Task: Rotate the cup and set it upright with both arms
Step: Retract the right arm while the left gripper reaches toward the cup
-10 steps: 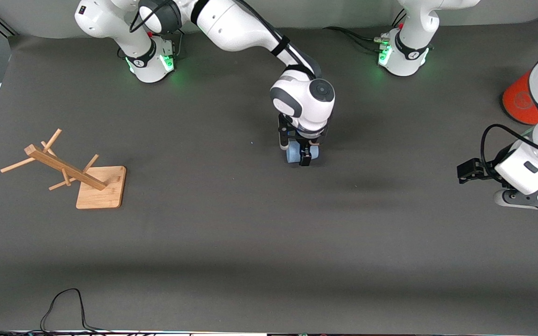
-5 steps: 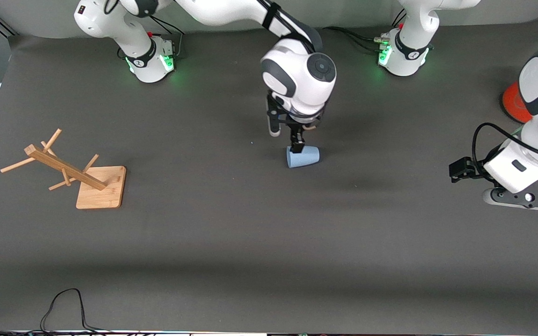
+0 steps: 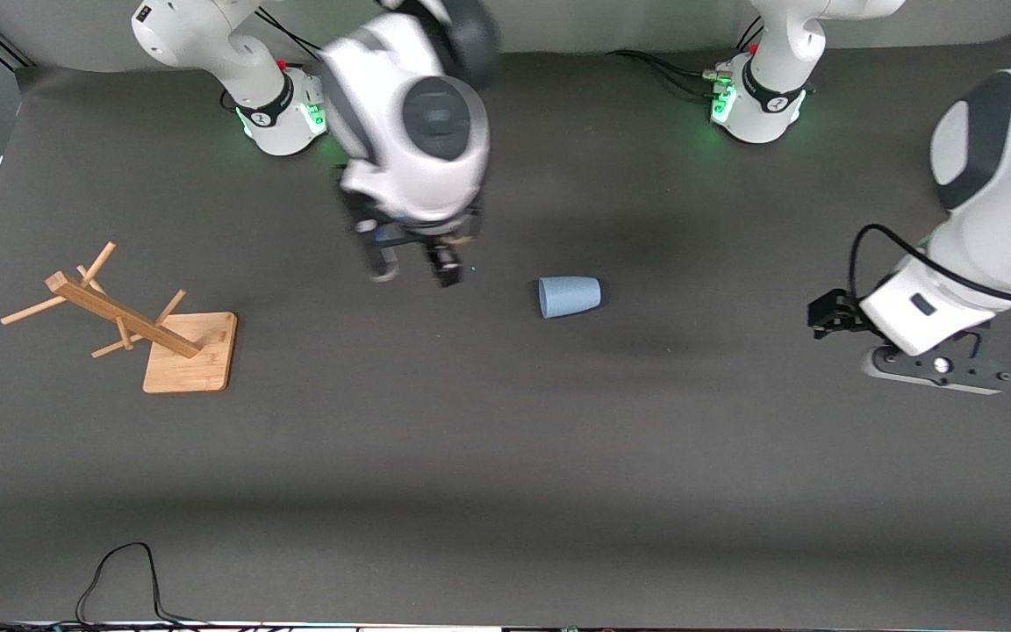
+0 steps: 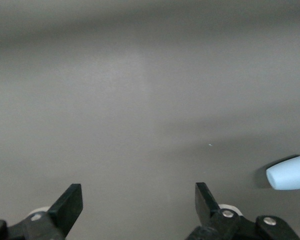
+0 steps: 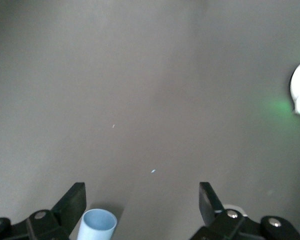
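Observation:
The pale-blue cup [image 3: 569, 296] lies on its side on the dark table, mouth toward the right arm's end. My right gripper [image 3: 409, 268] is open and empty, up in the air over bare table beside the cup, toward the right arm's end. In the right wrist view the cup's open mouth [image 5: 96, 225] shows close to one finger, with the gripper [image 5: 142, 202] spread wide. My left gripper [image 4: 139, 200] is open and empty; the cup's rounded base [image 4: 290, 172] shows at the edge of its view. The left arm's hand [image 3: 927, 364] hangs toward the left arm's end.
A wooden peg rack [image 3: 119, 320] on a square base leans over near the right arm's end. Two green-lit arm bases [image 3: 282, 114] [image 3: 756, 101] stand along the table's edge farthest from the front camera. A black cable [image 3: 119, 570] lies at the nearest edge.
My right gripper moved away from the cup, rose and swung toward the right arm's end. The cup stays lying on its side. The left arm's hand shifted closer to the cup.

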`<action>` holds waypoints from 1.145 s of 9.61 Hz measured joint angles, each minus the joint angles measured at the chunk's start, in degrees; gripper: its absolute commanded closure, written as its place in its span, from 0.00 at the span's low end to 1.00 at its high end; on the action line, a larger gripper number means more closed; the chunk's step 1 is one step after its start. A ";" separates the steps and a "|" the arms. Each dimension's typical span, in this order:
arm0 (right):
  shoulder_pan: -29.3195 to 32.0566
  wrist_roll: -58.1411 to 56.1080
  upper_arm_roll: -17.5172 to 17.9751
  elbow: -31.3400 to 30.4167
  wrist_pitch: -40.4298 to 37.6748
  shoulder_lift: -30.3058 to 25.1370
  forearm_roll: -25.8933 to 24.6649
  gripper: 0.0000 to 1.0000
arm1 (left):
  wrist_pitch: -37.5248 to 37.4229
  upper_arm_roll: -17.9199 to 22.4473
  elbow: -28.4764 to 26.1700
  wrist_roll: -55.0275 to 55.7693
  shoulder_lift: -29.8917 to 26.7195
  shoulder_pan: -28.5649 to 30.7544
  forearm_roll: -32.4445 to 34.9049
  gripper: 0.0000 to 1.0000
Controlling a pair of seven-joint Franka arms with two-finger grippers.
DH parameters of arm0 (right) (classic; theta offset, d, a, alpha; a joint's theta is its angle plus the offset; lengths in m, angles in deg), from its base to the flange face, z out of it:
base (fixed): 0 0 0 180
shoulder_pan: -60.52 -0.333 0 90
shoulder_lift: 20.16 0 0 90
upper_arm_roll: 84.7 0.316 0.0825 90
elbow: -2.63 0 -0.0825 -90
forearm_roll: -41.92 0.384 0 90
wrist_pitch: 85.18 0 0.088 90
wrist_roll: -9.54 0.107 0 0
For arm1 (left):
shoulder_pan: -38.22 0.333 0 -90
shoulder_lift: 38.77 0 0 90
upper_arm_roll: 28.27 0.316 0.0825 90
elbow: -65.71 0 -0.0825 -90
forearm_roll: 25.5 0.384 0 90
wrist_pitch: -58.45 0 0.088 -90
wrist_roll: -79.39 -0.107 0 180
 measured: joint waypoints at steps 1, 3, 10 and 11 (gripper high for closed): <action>3.75 -8.07 -0.04 -0.42 -2.33 -2.47 -0.01 0.00 | -0.27 -0.10 0.25 3.20 0.04 -2.13 0.04 0.00; 11.30 -22.74 0.01 -2.13 -5.06 -7.16 -0.03 0.00 | -3.29 -0.31 3.26 13.12 1.53 -8.47 1.42 0.00; 38.81 -70.38 5.37 -18.13 2.49 -22.25 -0.08 0.00 | -10.93 -0.22 26.27 46.09 25.68 -34.44 6.56 0.00; 41.91 -74.62 7.04 -19.73 4.58 -23.06 -0.08 0.00 | -10.97 -0.18 26.97 46.43 27.31 -35.76 7.45 0.01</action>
